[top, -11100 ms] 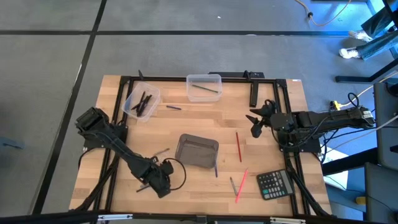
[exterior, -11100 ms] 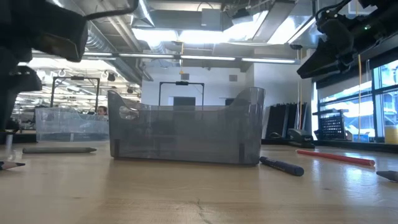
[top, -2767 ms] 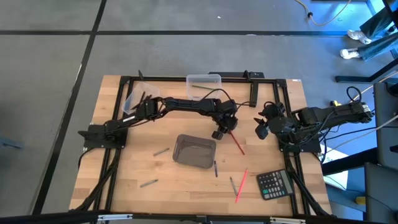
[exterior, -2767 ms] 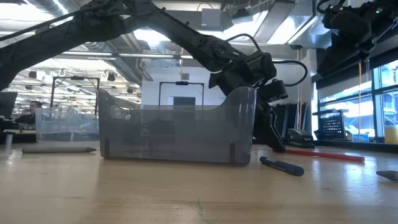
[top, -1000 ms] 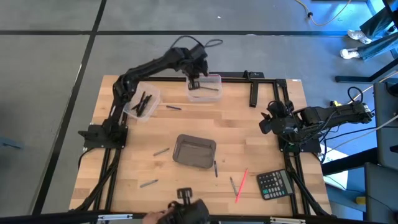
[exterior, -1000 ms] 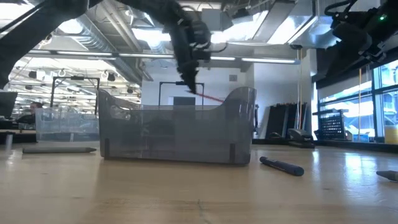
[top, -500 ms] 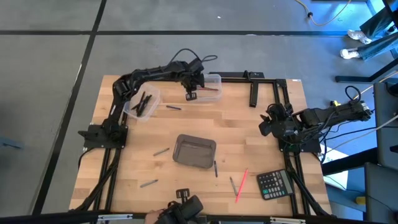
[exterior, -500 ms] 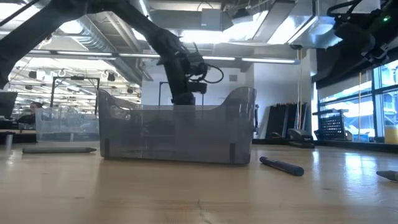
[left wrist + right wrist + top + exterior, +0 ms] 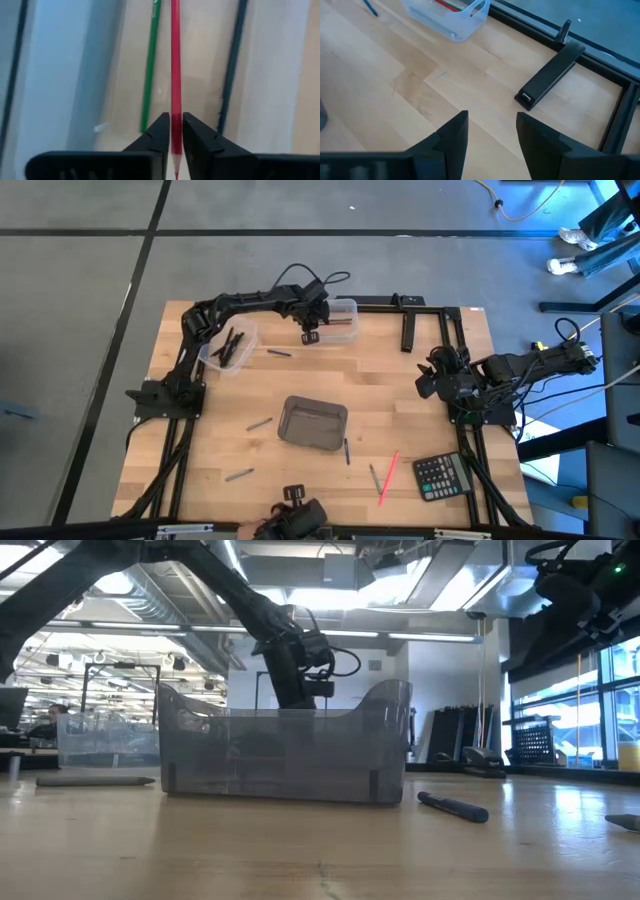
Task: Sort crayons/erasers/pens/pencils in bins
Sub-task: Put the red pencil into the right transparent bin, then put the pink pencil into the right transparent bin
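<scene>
Left wrist view, red pencil (image 9: 175, 60) between left claw (image 9: 174, 131) fingers

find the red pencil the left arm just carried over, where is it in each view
High view: red pencil lies in the clear bin at the table's far edge, by the left tool.
Low view: not visible; the smoky grey bin blocks it.
Left wrist view: red pencil runs between that tool's fingers, beside a green pencil.
Right wrist view: red sliver inside the clear bin.
Shared landmark: the clear bin.
</scene>
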`<state>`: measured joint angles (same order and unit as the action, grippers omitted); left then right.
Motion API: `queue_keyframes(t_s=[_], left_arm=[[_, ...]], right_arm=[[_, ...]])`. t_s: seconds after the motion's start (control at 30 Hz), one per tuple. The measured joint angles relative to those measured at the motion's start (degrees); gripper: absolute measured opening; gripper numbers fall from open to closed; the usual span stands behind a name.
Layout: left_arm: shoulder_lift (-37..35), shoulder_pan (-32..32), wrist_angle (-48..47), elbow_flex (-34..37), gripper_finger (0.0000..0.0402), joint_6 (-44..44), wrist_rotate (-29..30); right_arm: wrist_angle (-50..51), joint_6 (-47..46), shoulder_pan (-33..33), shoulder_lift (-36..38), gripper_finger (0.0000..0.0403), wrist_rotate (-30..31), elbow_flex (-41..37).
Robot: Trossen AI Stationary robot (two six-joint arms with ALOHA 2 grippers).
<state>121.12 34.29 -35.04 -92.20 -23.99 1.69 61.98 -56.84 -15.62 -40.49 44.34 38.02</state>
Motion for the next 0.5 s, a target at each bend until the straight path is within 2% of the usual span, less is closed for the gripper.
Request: queue_keyframes(t_s=[0.2, 0.43, 0.5], left_arm=[[0.0, -1.6, -0.5, -1.9, 0.0088, 0.2, 3.7], [0.0, -6.5, -0.4, -6.1, 0.0116, 0.9, 3.5], [0.0, -8.8, -0.4, -7.5, 0.0117, 1.4, 1.4]], right_arm=[[0.0, 0.1, 0.0, 0.0, 0.0171, -0.8, 0.0], [0.0, 0.4, 0.0, 0.0, 0.0171, -1.0, 0.0], [0.0, 0.6, 0.0, 0.0, 0.0171, -1.0, 0.0]])
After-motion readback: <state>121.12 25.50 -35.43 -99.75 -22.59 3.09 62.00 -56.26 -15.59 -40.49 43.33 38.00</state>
